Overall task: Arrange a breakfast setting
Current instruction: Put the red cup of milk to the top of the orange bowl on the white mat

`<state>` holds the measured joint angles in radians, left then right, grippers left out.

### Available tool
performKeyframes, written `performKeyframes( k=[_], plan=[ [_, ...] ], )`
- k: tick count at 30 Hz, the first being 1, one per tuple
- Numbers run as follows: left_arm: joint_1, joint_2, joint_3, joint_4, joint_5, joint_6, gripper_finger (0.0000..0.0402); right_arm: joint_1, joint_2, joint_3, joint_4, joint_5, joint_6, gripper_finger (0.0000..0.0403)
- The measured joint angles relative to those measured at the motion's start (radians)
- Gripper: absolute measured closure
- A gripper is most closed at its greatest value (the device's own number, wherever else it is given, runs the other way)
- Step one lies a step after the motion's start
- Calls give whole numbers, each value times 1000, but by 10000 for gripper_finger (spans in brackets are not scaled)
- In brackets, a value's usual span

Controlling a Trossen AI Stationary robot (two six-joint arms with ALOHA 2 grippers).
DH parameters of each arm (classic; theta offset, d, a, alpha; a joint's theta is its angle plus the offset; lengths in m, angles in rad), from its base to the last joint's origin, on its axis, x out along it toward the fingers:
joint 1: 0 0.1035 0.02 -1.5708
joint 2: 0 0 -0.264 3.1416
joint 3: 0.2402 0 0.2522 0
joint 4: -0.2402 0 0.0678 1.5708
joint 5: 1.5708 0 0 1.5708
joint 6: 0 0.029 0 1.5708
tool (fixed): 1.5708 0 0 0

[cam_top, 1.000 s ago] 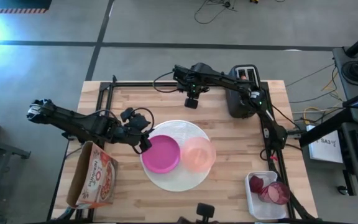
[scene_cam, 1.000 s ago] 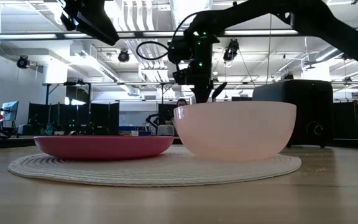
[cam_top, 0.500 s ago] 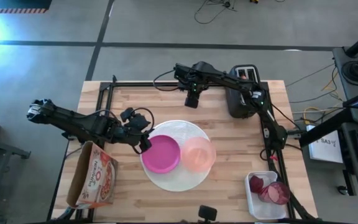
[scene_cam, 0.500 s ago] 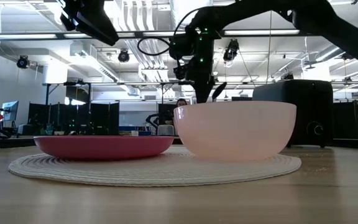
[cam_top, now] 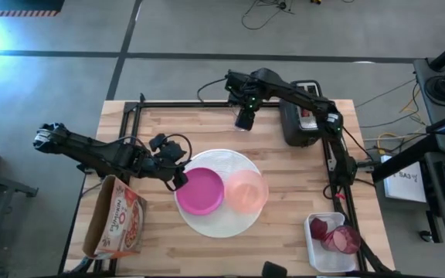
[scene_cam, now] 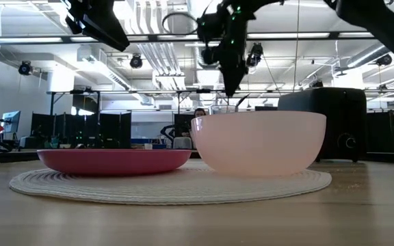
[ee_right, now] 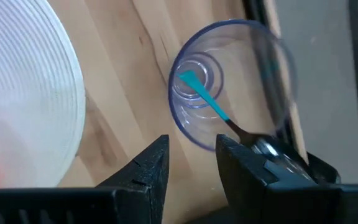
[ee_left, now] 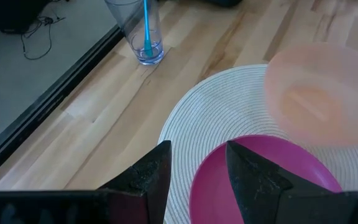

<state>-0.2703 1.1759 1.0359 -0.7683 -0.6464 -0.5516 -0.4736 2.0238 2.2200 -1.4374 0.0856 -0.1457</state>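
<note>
The large white round placemat (cam_top: pixel 219 220) lies mid-table and bears the magenta plate (cam_top: pixel 200 191) and the peach bowl (cam_top: pixel 246 191) side by side. The clear glass (ee_right: pixel 229 87) stands on the wood beyond the placemat, with the teal-handled spoon (ee_right: pixel 205 96) leaning in it, teal end down. My right gripper (ee_right: pixel 191 146) is open above the glass, touching nothing. My left gripper (ee_left: pixel 194 149) is open and held high over the magenta plate's left rim (ee_left: pixel 197 180). Dark-red fruit (cam_top: pixel 338 238) lies in a white tray. The pink tumbler and bagel do not show.
A black toaster (cam_top: pixel 300 116) stands at the far right. A cereal box (cam_top: pixel 118 220) lies at the near left. The white tray (cam_top: pixel 315 247) sits at the near right corner. A black frame (cam_top: pixel 130 116) runs along the table's edges.
My right gripper has risen above the glass and gone a little toward the table's far right. The plate and bowl have stayed put.
</note>
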Motion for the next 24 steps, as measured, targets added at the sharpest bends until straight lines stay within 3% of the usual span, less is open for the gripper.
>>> performKeyframes(
  k=[6,11,18,24],
  plan=[
    [0,0,0,-1,41,-16,265,4,-112,-21,-2,-12,57,280],
    [-2,0,0,-2,54,-37,265,36,-222,-120,15,-17,115,280],
    [-2,0,0,-5,54,-33,265,139,-418,-452,95,-17,293,280],
    [-2,0,0,-10,54,17,265,270,-599,-713,96,-15,626,280]
  ],
)
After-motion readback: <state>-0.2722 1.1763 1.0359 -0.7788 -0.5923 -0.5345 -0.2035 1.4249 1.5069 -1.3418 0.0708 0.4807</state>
